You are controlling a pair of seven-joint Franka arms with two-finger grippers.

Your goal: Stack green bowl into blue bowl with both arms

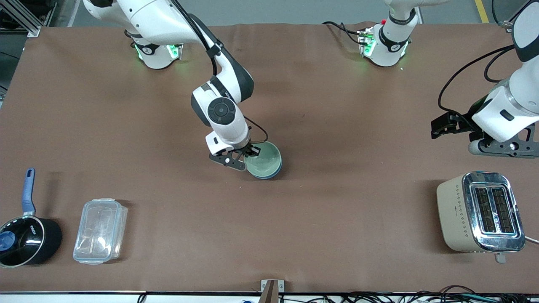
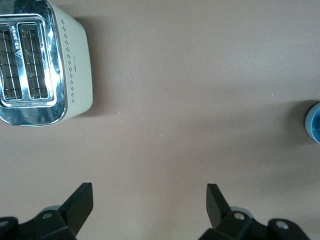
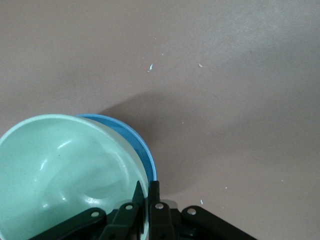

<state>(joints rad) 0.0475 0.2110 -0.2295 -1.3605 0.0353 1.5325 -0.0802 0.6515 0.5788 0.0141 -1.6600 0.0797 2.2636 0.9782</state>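
The pale green bowl [image 1: 263, 159] sits inside the sky-blue bowl [image 1: 270, 174] at the middle of the table; only a strip of blue rim shows around it. My right gripper [image 1: 248, 152] is shut on the green bowl's rim, one finger inside and one outside. In the right wrist view the green bowl [image 3: 65, 170] fills the blue bowl [image 3: 136, 136], with the gripper [image 3: 148, 189] pinching the rim. My left gripper [image 1: 440, 126] waits open and empty over bare table at the left arm's end. In the left wrist view it [image 2: 150, 192] is open, and the blue bowl [image 2: 314, 122] shows at the edge.
A cream and chrome toaster [image 1: 480, 212] stands near the front edge at the left arm's end, also in the left wrist view [image 2: 45, 62]. A black saucepan with a blue handle [image 1: 25, 242] and a clear plastic container [image 1: 100, 230] lie at the right arm's end.
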